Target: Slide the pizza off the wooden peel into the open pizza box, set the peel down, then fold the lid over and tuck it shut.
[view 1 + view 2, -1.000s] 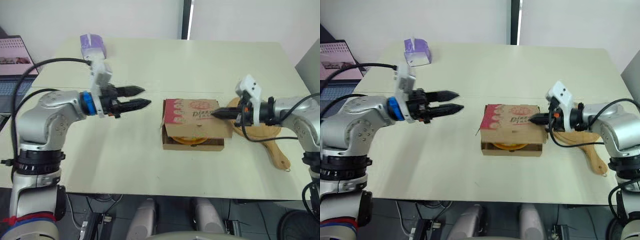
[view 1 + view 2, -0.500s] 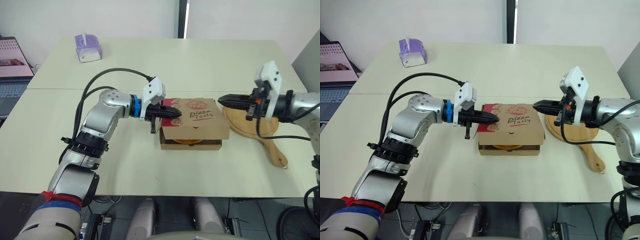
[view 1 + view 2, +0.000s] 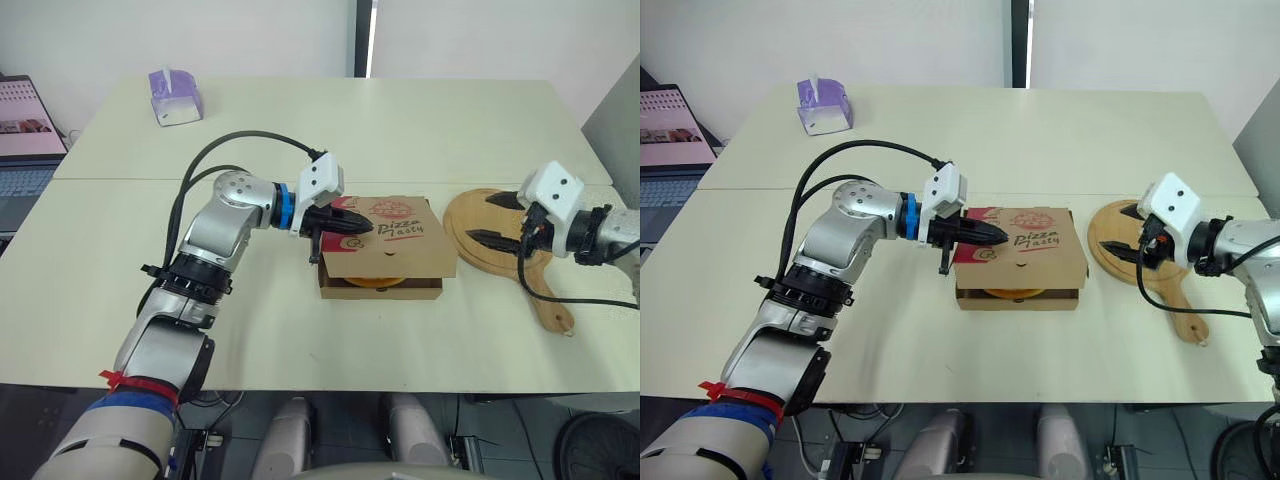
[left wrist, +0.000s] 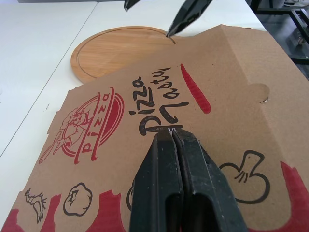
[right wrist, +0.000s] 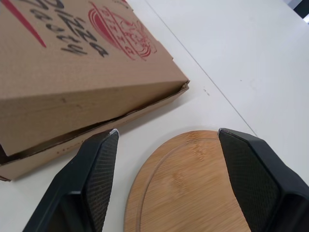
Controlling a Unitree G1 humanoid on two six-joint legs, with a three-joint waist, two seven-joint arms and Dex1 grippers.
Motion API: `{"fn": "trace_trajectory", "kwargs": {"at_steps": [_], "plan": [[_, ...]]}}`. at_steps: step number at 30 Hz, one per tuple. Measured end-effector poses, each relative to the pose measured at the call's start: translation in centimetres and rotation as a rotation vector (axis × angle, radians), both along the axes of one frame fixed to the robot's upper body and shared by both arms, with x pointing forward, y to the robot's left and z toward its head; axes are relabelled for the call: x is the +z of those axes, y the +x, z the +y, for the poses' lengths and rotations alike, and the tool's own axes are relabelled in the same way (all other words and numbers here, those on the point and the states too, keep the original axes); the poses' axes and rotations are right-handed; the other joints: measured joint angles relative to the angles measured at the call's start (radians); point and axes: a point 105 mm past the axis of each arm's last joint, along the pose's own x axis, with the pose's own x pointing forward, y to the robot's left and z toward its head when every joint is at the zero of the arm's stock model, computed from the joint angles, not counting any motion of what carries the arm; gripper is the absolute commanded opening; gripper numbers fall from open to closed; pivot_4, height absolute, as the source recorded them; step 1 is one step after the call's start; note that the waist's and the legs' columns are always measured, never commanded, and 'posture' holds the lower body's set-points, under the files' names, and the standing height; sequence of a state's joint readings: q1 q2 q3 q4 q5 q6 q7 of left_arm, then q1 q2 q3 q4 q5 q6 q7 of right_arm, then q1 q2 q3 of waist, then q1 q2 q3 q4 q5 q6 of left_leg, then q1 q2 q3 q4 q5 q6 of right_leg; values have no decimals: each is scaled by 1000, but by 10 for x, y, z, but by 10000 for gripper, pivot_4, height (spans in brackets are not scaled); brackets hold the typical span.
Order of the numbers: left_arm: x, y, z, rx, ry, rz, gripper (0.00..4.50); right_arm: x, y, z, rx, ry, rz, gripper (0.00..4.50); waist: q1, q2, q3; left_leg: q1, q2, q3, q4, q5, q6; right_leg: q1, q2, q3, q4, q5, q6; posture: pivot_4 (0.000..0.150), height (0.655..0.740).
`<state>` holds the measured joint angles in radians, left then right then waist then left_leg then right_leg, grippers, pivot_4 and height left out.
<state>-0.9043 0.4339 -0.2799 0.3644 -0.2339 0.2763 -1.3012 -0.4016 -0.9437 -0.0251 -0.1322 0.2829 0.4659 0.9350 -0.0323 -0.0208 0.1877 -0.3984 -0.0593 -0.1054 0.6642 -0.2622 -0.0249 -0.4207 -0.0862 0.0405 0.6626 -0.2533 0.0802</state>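
left wrist view | we're pressing our closed left gripper (image 4: 172, 129) onto the lid (image 4: 217, 96) | right gripper (image 5: 167, 131) hovering spread over peel (image 5: 193, 193)

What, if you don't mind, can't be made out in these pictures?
Pizza: eye views, lid hides all but a sliver.
Left gripper touching lid or not: left wrist view, its own fingers cover the spot.
Peel handle: right wrist view, cut off by the edge.

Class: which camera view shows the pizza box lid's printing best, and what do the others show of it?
The left wrist view: the lid is close, its lettering and drawings readable. Both eye views show the whole lid, small. The right wrist view shows one printed corner and a side edge.
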Motion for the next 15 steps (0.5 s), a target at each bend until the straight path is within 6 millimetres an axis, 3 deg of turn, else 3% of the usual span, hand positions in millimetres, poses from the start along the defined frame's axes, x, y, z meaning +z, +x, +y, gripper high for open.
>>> {"fn": "trace_trajectory", "kwargs": {"at_steps": [5, 9, 15], "plan": [[-1, 0, 1, 2, 6, -1, 0, -18, -8, 19, 75, 33, 66, 35700, 2, 0, 0, 0, 0, -2, 0, 0, 0, 0, 0, 0, 0, 0, 0, 1500, 7400], [-1, 0, 1, -4, 12, 0, 0, -17, -12, 28, 99, 56, 78, 35700, 2, 0, 0, 0, 0, -3, 0, 0, 0, 0, 0, 0, 0, 0, 0, 1500, 7400], [-3, -1, 2, -9, 19, 5, 0, -13, -18, 5, 73, -33, 87, 35700, 4, 0, 0, 0, 0, -2, 0, 0, 0, 0, 0, 0, 0, 0, 0, 1500, 7400]]}}
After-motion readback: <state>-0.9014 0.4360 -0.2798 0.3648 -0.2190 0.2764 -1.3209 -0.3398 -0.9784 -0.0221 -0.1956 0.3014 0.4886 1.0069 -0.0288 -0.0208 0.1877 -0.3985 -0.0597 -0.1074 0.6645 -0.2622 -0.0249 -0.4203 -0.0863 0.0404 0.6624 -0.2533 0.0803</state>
